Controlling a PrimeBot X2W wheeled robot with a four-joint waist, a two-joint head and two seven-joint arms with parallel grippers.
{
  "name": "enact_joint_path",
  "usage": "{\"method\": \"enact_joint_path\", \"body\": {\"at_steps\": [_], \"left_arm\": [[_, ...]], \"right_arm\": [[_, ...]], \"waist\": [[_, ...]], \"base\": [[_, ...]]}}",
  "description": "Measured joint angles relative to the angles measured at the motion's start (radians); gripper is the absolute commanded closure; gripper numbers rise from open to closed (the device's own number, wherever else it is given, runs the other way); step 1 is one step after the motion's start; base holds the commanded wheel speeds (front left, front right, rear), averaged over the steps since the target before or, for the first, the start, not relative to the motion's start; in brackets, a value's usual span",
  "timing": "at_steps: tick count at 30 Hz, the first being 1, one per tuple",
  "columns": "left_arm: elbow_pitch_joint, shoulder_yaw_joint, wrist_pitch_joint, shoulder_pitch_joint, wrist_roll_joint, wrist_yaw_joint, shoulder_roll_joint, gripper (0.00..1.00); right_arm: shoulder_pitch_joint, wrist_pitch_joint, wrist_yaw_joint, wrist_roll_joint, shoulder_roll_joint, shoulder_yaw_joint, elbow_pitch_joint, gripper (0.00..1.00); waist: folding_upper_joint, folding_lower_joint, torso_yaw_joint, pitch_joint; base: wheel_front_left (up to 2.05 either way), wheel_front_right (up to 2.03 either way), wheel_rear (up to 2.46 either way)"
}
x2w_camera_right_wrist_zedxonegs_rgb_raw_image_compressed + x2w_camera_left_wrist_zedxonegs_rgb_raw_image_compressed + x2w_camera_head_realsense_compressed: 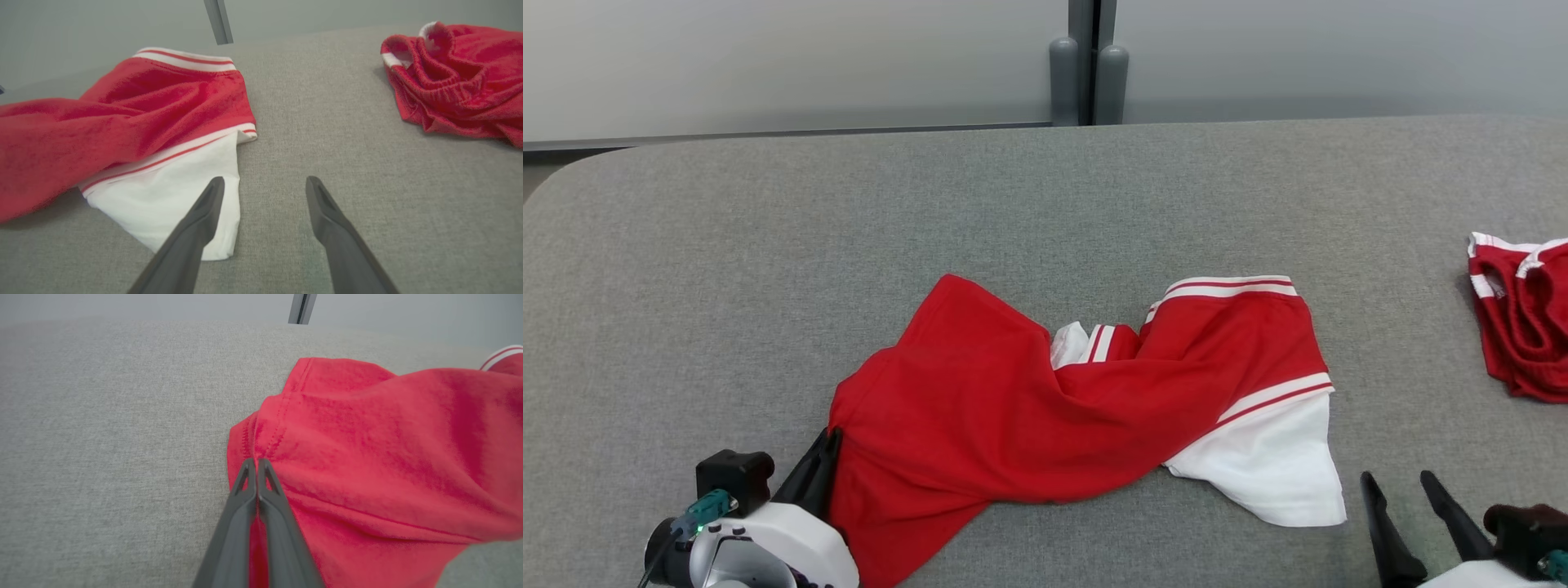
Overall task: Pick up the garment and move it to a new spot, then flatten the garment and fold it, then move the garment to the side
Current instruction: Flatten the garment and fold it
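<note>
**Left side.** The left gripper [832,438] is found with its fingers pressed together on the red hem of the garment [1029,408]. In the left wrist view, red cloth is seen in the slit between the two fingers [245,498], so a pinch on the hem is judged to be made. The hem is not lifted. It lies on the grey table [768,245] at the fingertips.

**Centre.** From that pinch the garment runs away to the gripper's right, across the middle of the table. It is twisted along its length, with a ridge of bunched red cloth. It is neither flat nor folded.

**Right side.** A white panel [1266,457] ends the garment just beside the right gripper [1396,482]. That gripper's fingers are held wide apart and nothing is between them. In the right wrist view one finger is seen in front of the white corner and the other over bare table. Whether either touches cannot be told. Beyond this gripper, well apart, a second red garment [1523,327] lies crumpled.

**Progress.** Whether the first relocation is done cannot be settled from this evidence. One corner is secured. The far corner is not yet taken. Flattening, folding and setting aside are all judged outstanding.
</note>
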State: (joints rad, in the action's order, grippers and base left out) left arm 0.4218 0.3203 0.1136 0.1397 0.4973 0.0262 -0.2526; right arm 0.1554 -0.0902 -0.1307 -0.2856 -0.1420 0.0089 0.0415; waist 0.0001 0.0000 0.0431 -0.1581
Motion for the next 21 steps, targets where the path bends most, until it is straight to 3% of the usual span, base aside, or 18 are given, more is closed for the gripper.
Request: {"method": "enact_joint_path", "body": {"at_steps": [11,12,13,17,21], "left_arm": [[-0.136,-0.002,-0.006,-0.002,-0.004,-0.028,-0.014,1.00],[-0.148,-0.004,-0.005,-0.004,-0.002,-0.032,-0.013,1.00],[-0.160,-0.006,-0.003,-0.006,-0.002,-0.036,-0.014,1.00],[-0.221,-0.022,0.011,-0.013,-0.002,-0.053,-0.025,1.00],[-0.309,-0.046,0.011,-0.034,-0.003,-0.077,-0.050,1.00]], "right_arm": [[-0.098,0.037,0.000,-0.082,0.003,0.130,0.233,0.00],[-0.105,0.038,0.000,-0.089,0.001,0.134,0.246,0.64],[-0.111,0.039,0.000,-0.095,-0.002,0.137,0.255,1.00],[-0.120,0.082,0.000,-0.117,-0.013,0.136,0.248,1.00],[-0.127,0.136,0.000,-0.117,-0.036,0.087,0.161,1.00]], "waist": [[0.0000,0.0000,0.029,-0.041],[0.0000,0.0000,0.031,-0.043],[0.0000,0.0000,0.034,-0.044],[0.0000,0.0000,0.043,-0.046],[-0.0001,0.0000,0.039,-0.043]], "base": [[0.00,0.00,0.00],[0.00,0.00,0.00],[0.00,0.00,0.00],[0.00,0.00,0.00],[0.00,0.00,0.00]]}}
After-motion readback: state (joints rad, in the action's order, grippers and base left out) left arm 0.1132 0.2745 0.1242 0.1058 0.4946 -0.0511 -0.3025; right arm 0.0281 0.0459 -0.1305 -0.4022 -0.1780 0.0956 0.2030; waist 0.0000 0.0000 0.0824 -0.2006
